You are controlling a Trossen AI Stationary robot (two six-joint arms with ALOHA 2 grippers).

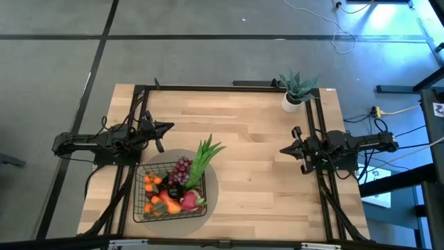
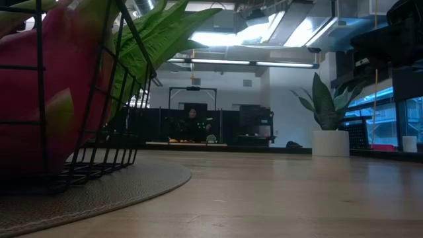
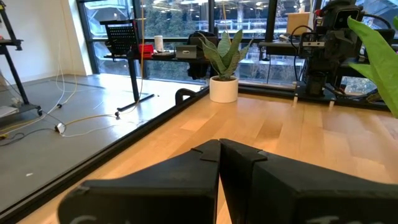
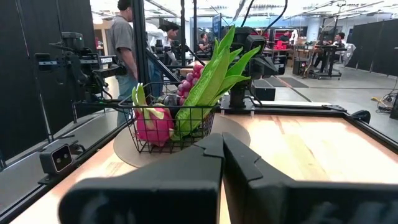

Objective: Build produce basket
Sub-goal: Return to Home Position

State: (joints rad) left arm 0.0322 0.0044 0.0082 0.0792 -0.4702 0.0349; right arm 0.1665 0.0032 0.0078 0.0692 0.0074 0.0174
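The black wire basket [image 1: 138, 201] sits on a round grey mat [image 1: 212, 186] at the near left of the wooden table [image 1: 263, 180], and it is full. Green leafy stalks [image 1: 205, 157] lean out over its far right corner. A red-purple grape bunch [image 1: 182, 167] lies beside them, with a pink dragon fruit [image 1: 189, 202] at the near right and small oranges [image 1: 152, 182] to the left. Something darker sits in the middle under the grapes, too buried to make out. The low view cuts the basket off at the picture's edge and shows only mesh, dragon fruit and leaf tips. The left gripper [image 1: 168, 127] hangs above the table's left side, just beyond the basket's far left corner and clear of it. Its fingers are pressed together on nothing (its wrist view shows only a thin seam between them). The right gripper [image 1: 283, 148] is at the right side, well apart from the basket, fingers likewise together and empty. A potted plant [image 1: 297, 89] stands at the far right corner. People [image 4: 124, 43] stand in the room behind, partly hidden by equipment.
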